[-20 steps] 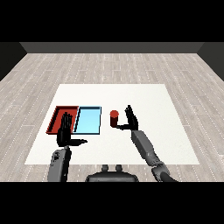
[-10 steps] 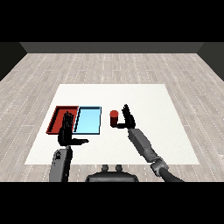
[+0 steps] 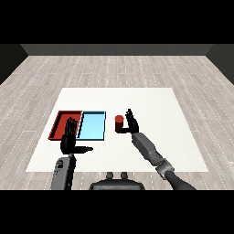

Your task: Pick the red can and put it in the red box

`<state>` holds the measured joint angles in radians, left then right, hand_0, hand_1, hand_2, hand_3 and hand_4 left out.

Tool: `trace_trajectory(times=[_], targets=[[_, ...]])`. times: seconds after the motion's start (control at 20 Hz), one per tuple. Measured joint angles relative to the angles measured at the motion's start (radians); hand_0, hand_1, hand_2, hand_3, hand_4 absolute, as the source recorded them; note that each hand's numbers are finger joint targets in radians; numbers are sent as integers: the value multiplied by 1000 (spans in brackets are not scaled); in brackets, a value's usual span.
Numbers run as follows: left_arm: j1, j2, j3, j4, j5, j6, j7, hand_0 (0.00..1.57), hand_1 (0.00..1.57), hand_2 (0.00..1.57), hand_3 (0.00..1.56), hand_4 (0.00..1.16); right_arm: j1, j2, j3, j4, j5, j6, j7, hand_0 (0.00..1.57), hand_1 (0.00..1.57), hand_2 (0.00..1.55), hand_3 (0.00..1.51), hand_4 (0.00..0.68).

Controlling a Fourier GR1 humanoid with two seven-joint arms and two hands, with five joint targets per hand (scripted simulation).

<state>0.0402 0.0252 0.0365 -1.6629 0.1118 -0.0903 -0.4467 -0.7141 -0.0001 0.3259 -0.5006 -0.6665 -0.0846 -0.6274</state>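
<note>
The red can stands upright on the white table, just right of the light blue tray. My right hand is right beside the can on its right side, fingers straight and spread, thumb toward the can, not curled round it. The red tray lies at the left, side by side with the blue one. My left hand hovers over the near edge of the red tray, fingers straight, thumb sticking out to the right.
The white table stretches wide behind and to the right of the can. Grey wood floor surrounds it.
My right hand has slid left and a little nearer, closing the gap to the red can. The left hand has barely moved.
</note>
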Motion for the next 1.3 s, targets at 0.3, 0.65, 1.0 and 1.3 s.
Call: trace_trajectory(times=[0.3, 0.65, 1.0, 1.3], targets=[[-14, 25, 33, 22, 25, -26, -9, 0, 0, 0, 0, 0, -13, 0, 42, 17, -38, -24, 0, 0, 0, 0, 0, 0], [-32, 14, 23, 38, 7, -6, -11, 0, 0, 0, 0, 0, -52, 0, 107, 55, -118, -42, -13, 0, 0, 0, 0, 0], [-28, 7, 20, 51, 7, -7, -24, 0, 0, 0, 0, 0, -67, 0, 184, 54, -199, -59, -14, 0, 0, 0, 0, 0], [-39, 10, 31, 64, 19, -13, -31, 0, 0, 0, 0, 0, -102, 0, 221, 71, -243, -69, -9, 0, 0, 0, 0, 0]])
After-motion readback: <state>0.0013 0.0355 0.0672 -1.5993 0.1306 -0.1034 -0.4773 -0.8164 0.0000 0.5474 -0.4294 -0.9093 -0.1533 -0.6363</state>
